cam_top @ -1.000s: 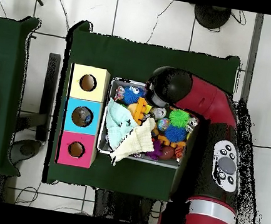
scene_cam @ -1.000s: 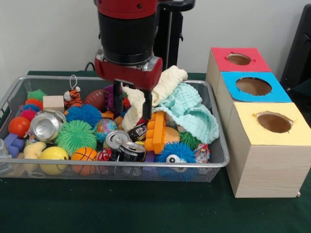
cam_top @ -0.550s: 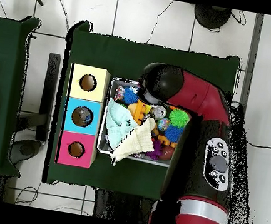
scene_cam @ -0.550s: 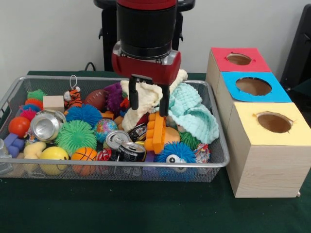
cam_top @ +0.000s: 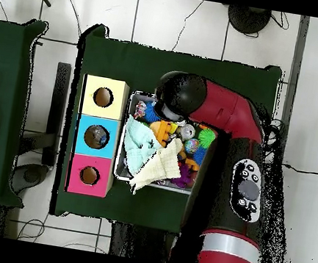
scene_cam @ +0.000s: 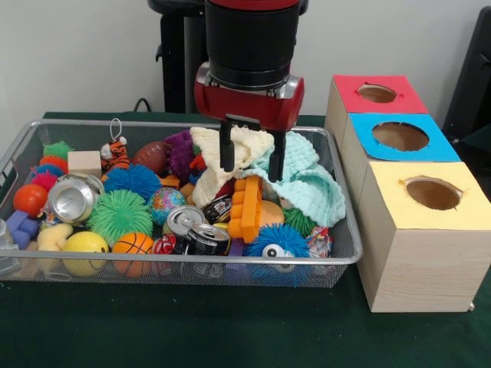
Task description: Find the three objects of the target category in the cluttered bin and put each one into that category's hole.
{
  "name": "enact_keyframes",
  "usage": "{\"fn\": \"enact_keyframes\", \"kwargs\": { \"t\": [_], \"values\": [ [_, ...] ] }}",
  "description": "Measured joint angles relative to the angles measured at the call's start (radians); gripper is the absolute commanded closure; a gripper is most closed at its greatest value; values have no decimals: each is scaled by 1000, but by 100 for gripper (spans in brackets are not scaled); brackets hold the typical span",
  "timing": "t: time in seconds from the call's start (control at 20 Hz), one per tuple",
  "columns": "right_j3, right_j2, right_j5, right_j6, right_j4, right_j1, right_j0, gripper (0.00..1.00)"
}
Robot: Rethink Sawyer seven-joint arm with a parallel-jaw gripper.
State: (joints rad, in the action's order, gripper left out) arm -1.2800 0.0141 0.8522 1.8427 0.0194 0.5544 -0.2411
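Bottom center, wire bin (scene_cam: pixel 349 257) crammed w/ cans, spiky balls, orange block (scene_cam: pixel 245 208). Right side, three boxes: yellow (scene_cam: pixel 430 230), blue (scene_cam: pixel 399 138), red (scene_cam: pixel 376 93), holes on top. Mid-frame, gripper (scene_cam: pixel 252 157) spread wide, empty, fingers straddling cream cloth (scene_cam: pixel 219 165) next to mint cloth (scene_cam: pixel 311 184) at bin's back right.

The arm (cam_top: pixel 225 133) covers the bin's (cam_top: pixel 122 172) three o'clock half overhead. In front, the cream cloth (scene_cam: pixel 211 157) hides toys behind it; the arm's top is cropped at twelve.
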Motion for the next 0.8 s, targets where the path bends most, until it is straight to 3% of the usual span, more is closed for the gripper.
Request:
{"fn": "enact_keyframes", "kwargs": {
  "t": [0.8],
  "values": [
    [-111,28,0,0,-3,28,33,0]
  ]
}}
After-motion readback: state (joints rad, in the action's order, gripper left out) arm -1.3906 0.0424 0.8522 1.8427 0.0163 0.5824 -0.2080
